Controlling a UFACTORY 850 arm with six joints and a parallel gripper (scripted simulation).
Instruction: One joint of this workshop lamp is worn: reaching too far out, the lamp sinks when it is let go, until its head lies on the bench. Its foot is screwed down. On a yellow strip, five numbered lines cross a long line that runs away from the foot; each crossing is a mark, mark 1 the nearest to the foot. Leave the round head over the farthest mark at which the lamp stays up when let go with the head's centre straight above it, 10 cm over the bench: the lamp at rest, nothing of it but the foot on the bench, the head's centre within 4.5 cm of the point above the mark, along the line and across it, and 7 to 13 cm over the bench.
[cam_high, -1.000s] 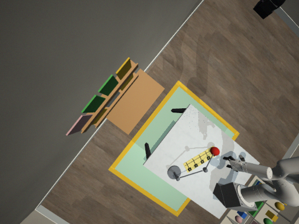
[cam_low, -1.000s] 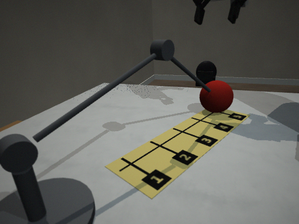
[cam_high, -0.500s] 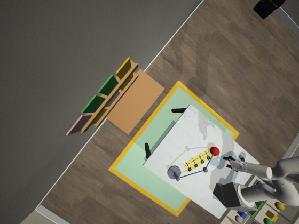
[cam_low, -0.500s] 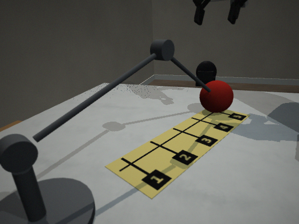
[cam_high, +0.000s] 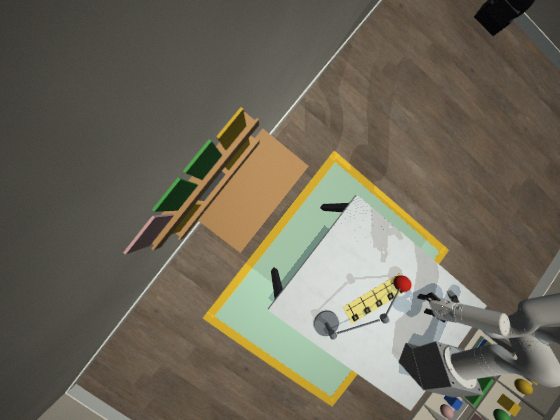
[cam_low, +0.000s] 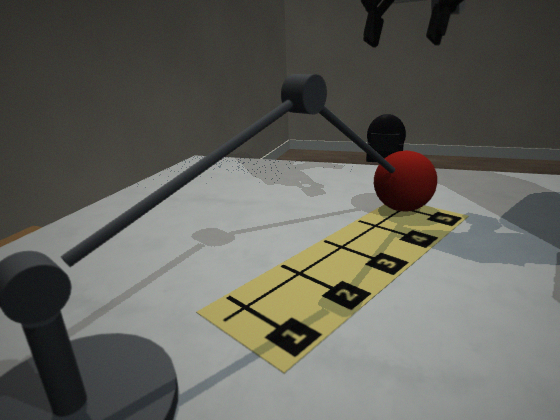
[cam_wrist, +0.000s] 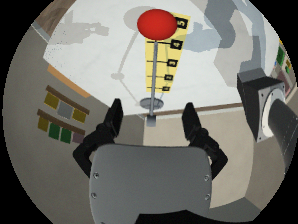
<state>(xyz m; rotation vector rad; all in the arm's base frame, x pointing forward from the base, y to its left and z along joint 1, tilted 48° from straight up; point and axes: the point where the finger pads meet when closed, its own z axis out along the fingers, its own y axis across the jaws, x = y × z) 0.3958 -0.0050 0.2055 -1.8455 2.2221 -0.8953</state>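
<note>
The black two-fingered gripper (cam_high: 427, 304) (cam_low: 404, 30) (cam_wrist: 153, 107) has its fingers spread apart, with nothing between them. The round red head (cam_high: 402, 283) (cam_low: 405, 181) (cam_wrist: 157, 24) of the dark grey lamp is near the far end of the yellow numbered strip (cam_high: 351, 311) (cam_low: 240, 327) (cam_wrist: 156, 86), by mark 5. In the exterior view the gripper is higher than the head; in the top view it is beyond the strip's far end, on the side away from the round grey foot (cam_high: 326, 323) (cam_low: 145, 365) (cam_wrist: 149, 102). So the next reach, I judge, must go down and toward the foot.
</note>
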